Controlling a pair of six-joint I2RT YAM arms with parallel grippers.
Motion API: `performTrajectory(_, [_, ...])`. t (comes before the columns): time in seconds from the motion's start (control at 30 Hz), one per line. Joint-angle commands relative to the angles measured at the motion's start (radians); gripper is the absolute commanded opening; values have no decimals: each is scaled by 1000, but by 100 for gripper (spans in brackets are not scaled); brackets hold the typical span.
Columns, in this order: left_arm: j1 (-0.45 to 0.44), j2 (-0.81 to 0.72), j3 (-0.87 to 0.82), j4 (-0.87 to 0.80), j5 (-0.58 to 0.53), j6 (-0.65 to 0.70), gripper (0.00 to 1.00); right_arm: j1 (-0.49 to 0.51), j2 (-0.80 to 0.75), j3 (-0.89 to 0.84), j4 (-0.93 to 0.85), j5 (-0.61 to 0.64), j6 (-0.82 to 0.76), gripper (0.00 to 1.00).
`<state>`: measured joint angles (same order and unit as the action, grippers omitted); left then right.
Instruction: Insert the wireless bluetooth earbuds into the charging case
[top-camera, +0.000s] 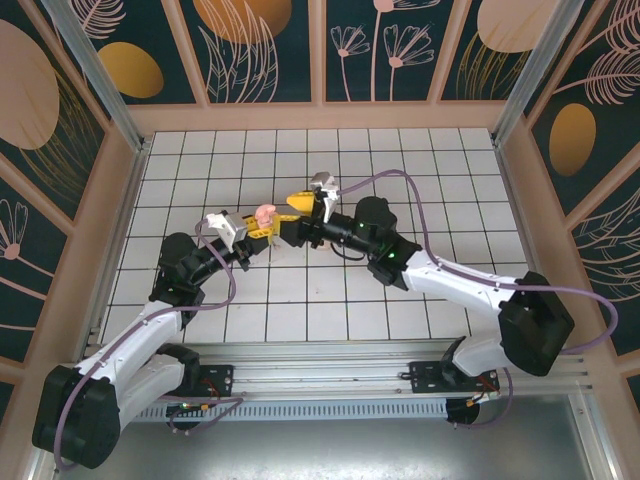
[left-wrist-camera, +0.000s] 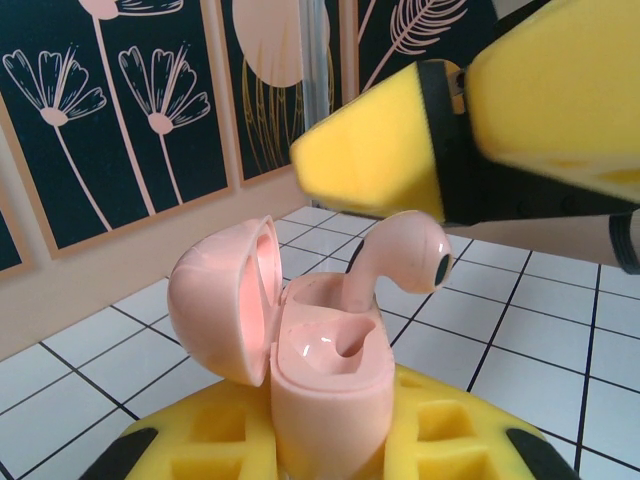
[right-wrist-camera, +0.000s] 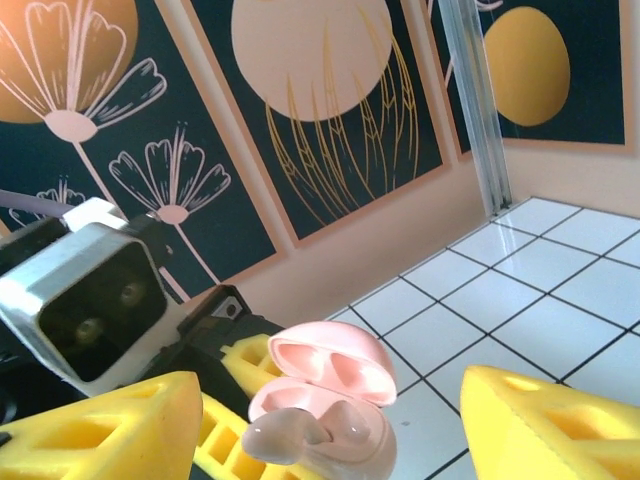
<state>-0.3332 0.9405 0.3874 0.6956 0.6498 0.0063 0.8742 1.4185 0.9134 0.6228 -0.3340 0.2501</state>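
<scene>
The left fingers (left-wrist-camera: 445, 440) are closed on the charging case (left-wrist-camera: 325, 385), pinching its lower half from both sides so that the base sits upright between the yellow pads. The lid (left-wrist-camera: 225, 295) stands hinged open to the left in the left wrist view, with its glossy pink hollow facing the base. One earbud (left-wrist-camera: 405, 250) stands in the far socket of the base. Its stem goes down into the case, while its rounded head, with a dark tip, leans out above the rim to the right.

The right fingers (right-wrist-camera: 545, 420) are spread wide and grip nothing. In the right wrist view the open case (right-wrist-camera: 330, 385) lies in the gap between the two yellow pads, touching neither. The earbud (right-wrist-camera: 285, 435) juts from its near edge. In the left wrist view one right finger hangs just above and beside the earbud's head, close but apart from it.

From the top camera the case (top-camera: 265, 213) shows as a small pink spot near the middle of the white tiled desk (top-camera: 420, 180), at the tip of the left arm. The right arm's yellow fingers sit immediately to its right — the two arms meet nose to nose there. The left arm's wrist camera (right-wrist-camera: 85, 300) looms at the left of the right wrist view.
</scene>
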Motion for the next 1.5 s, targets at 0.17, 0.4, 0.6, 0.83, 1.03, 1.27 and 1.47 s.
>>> performTrajectory(0.17, [-3,-11,21,28,17,5,8,-2,18,36,-12,58,29,67])
performTrajectory(0.4, [-3,-12,21,30,22,3,8,-9,51,62,-29,37,37,64])
performTrajectory(0.6, [-3,-21,24,24,22,3,8,-16,69,76,-37,48,50,59])
performTrajectory(0.83, [-3,-28,25,22,27,4,8,-24,88,87,-50,58,71,56])
performTrajectory(1.03, [-3,-32,25,22,24,4,8,-25,104,99,-76,54,69,56])
performTrajectory(1.27, [-4,-33,25,22,20,4,8,-25,81,93,-104,113,66,59])
performTrajectory(1.47, [-4,-31,24,18,16,7,8,-32,11,30,-9,42,56,62])
